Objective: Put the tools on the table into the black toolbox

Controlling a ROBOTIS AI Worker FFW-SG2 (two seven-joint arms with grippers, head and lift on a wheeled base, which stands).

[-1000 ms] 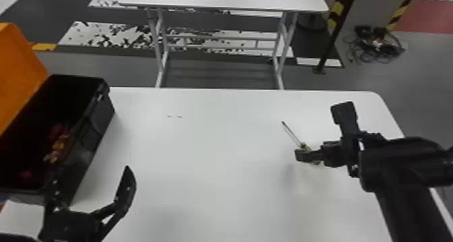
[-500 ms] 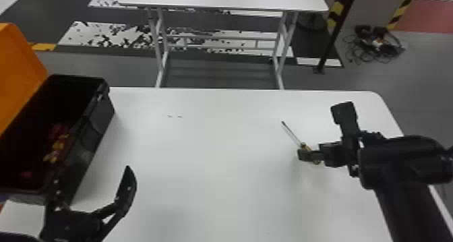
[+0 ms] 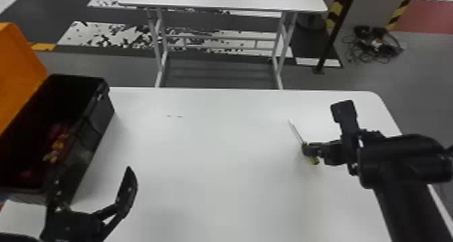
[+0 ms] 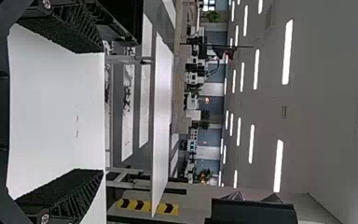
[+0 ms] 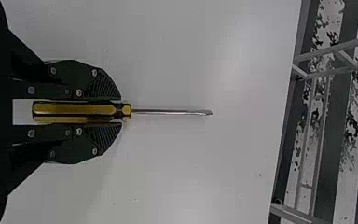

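Yellow-and-black screwdriver (image 5: 74, 109) at 3 o'clock on the white bench (image 3: 219, 140); right tool (image 3: 310, 149) clamped on its handle. Black toolbox (image 3: 96, 126), lid raised, at 9 o'clock; left tool (image 3: 92, 181) at 8 o'clock, fingers spread wide.

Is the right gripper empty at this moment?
No, the right gripper has the handle of a screwdriver lying between its two fingers.

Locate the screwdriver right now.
The screwdriver is toward the right of the head view, at the white table, its handle between the right gripper's fingers.
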